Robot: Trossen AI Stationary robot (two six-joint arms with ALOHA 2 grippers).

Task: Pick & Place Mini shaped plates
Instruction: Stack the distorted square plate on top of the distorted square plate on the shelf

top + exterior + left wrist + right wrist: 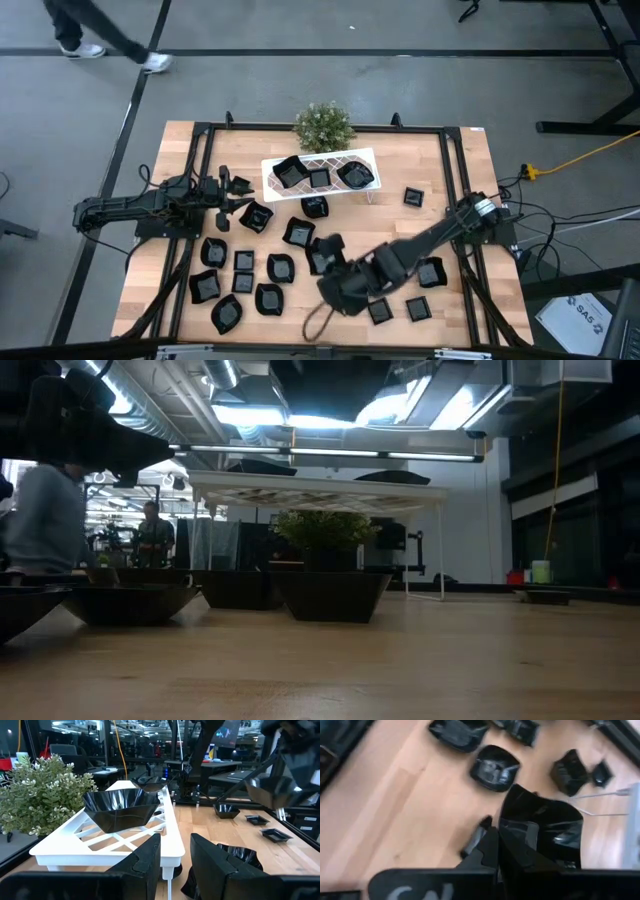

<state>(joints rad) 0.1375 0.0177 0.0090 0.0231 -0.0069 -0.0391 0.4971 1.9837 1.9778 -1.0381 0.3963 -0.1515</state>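
Mini shaped plates point(258, 270) lie scattered across the wooden table point(450, 160), most in its near-left part; three sit on the white rack point(318, 176) beside the green plant point(323, 125). Right gripper point(496, 837), high over the table's middle, is clenched on the rim of one black plate point(547, 832), which it holds clear of the wood. Other dishes lie on the table beyond it. Left gripper point(175, 852) hovers just beside the rack's left end, fingers point(145, 862) parted, nothing between them. A square-ish plate point(120, 810) rests on the rack ahead of it; another dish point(240, 857) lies near its fingers.
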